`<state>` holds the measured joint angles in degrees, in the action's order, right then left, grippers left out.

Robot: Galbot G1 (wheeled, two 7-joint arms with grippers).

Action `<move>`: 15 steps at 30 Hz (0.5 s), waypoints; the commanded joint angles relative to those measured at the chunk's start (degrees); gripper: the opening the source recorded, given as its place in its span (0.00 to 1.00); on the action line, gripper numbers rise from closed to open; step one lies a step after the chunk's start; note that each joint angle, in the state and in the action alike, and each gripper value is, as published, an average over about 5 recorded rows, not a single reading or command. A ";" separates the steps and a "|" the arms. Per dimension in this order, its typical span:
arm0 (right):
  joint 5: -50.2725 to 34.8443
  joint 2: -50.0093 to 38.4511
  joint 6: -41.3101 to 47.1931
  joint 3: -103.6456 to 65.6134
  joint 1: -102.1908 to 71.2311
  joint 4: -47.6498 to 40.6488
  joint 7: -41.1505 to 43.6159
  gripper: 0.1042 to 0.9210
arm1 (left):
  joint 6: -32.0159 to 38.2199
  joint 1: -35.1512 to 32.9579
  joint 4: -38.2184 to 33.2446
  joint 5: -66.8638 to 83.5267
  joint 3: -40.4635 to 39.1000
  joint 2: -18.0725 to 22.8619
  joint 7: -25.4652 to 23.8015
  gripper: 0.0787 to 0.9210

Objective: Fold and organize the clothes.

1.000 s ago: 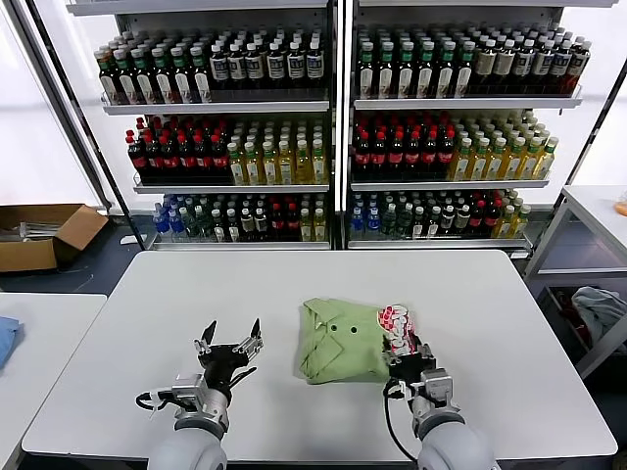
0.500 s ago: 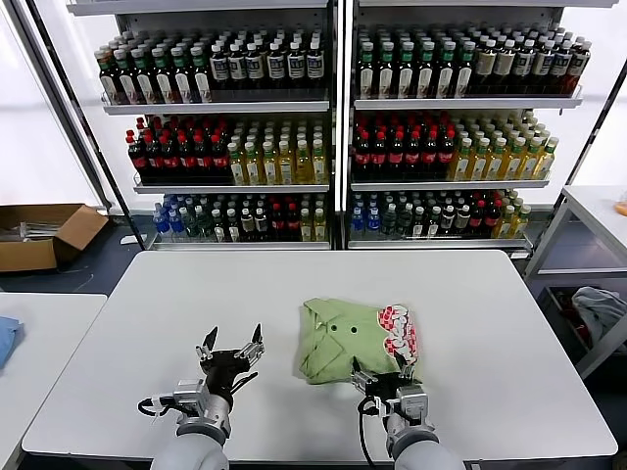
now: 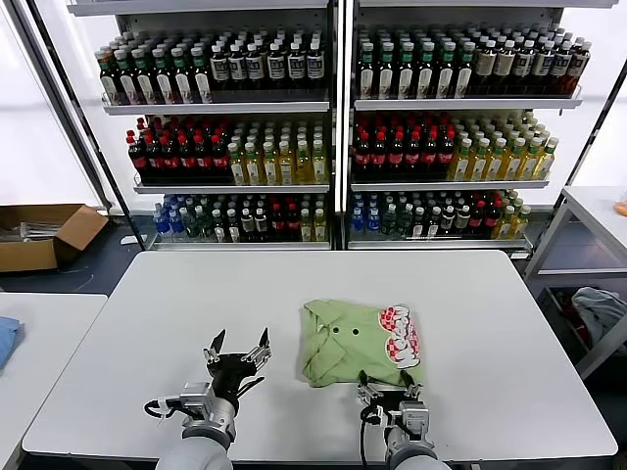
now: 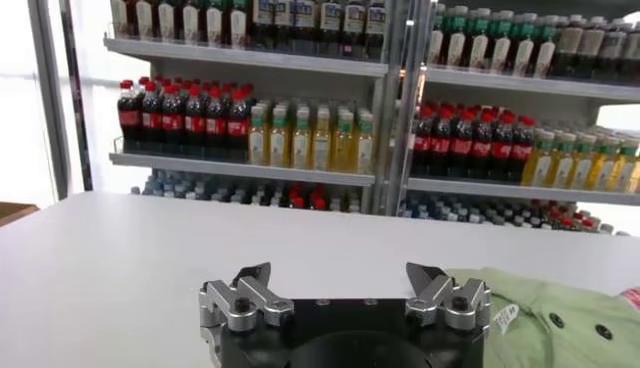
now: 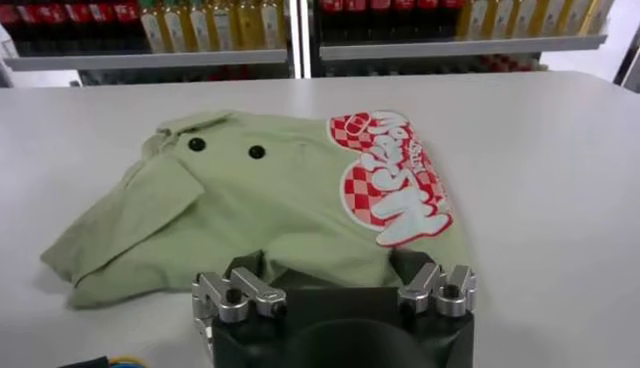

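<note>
The drink shelves [image 3: 338,127] fill the upper half of the head view, stocked with rows of bottles, and below them the white counter [image 3: 176,313] takes up the middle and lower part of the frame. A cardboard box [image 3: 44,233] sits on the floor at the left edge, and a pale grey-blue bundle of fabric [image 3: 600,308] shows low at the right edge, off the counter.

On the counter, right of centre in the lower half of the frame, lies the light green shirt [image 3: 358,341]. We see it gathered into a compact, roughly rectangular packet, front side up, with the collar buttons toward its left part and the red-and-white logo [image 3: 400,335] on its right part. The right wrist view shows the left edge looser, with a sleeve or collar flap lying at an angle and not quite flush.

Our left gripper [image 3: 238,354] sits at the lower left of centre, near the shirt but apart from it, fingers spread and holding nothing. Our right gripper [image 3: 388,386] is at the bottom of the frame, just at the near edge of the shirt, fingers also spread and empty.

We judge the folding largely done: the shirt rests released in a folded shape. What may remain is tidying the loose left flap or setting the packet in place.
</note>
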<state>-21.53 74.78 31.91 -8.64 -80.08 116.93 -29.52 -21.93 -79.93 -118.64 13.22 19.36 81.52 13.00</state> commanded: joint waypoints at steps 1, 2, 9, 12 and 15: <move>-0.33 -0.68 -1.73 -0.62 -2.17 3.44 1.29 0.88 | -0.07 0.00 0.16 -0.08 -0.18 0.00 -0.14 0.88; 0.75 -0.86 -2.79 -0.87 -1.82 4.25 2.41 0.88 | -0.06 -0.05 0.21 -0.09 -0.19 0.02 -0.15 0.88; 6.53 -0.75 -10.07 -0.39 8.81 2.52 10.20 0.88 | 0.04 -0.82 -0.35 -0.13 0.14 -0.13 -0.18 0.88; 6.18 -0.07 -9.79 0.68 15.19 -0.88 9.90 0.88 | 0.11 -1.70 -1.15 -0.14 0.67 -0.30 -0.18 0.88; 5.04 0.86 -8.92 1.86 20.83 -5.57 9.27 0.88 | 0.26 -2.67 -1.58 -0.19 1.39 -0.41 -0.18 0.88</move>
<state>-18.14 74.65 26.26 -8.58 -74.84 118.42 -23.97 -21.75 -81.17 -119.40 13.08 20.00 81.19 12.85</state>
